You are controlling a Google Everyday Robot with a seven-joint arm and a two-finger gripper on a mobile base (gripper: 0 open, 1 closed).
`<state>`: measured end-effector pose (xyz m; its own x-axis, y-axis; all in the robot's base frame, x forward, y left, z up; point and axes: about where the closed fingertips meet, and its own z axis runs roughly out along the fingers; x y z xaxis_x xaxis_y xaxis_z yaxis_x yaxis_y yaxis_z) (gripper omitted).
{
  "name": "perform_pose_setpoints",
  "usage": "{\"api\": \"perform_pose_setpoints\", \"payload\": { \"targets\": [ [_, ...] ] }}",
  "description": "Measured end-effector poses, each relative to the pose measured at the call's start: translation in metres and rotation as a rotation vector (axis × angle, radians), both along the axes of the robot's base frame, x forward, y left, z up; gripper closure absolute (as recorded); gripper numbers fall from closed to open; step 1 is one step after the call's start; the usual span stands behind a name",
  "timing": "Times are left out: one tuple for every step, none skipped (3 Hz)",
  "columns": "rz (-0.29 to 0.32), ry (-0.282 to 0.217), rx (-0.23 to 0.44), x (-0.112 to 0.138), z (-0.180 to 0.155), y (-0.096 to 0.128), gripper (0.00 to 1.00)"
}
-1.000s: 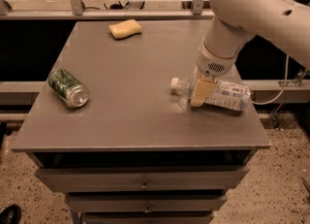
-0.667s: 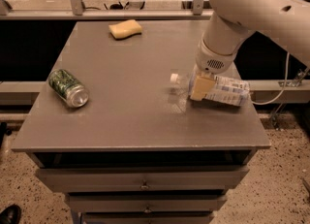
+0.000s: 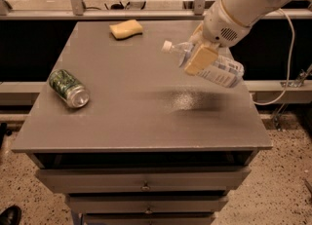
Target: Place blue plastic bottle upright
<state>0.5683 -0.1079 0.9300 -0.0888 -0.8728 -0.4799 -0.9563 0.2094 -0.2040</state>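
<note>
The pincer [image 3: 199, 59], clamped on the slim clear blue-labelled plastic bottle [image 3: 224, 71], holds it tilted nearly sideways in the air above the grey worktop [image 3: 146, 97], so turning it upright and setting it down remain.

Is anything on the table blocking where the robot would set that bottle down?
Nothing visible does. The pincer holds the blue plastic bottle tilted above the right side of the table, and the surface beneath it is bare. The green can lies far left, the sponge at the back.
</note>
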Motion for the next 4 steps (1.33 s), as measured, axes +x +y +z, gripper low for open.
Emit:
{"api": "perform_pose_setpoints", "payload": {
  "targets": [
    [0.074, -0.052, 0.311, 0.006, 0.035, 0.008, 1.00],
    [0.151, -0.092, 0.682, -0.001, 0.053, 0.020, 1.00],
    [0.198, -0.118, 0.923, -0.011, 0.072, 0.028, 1.00],
    [0.220, -0.133, 1.094, -0.016, 0.074, 0.029, 1.00]
  ]
}}
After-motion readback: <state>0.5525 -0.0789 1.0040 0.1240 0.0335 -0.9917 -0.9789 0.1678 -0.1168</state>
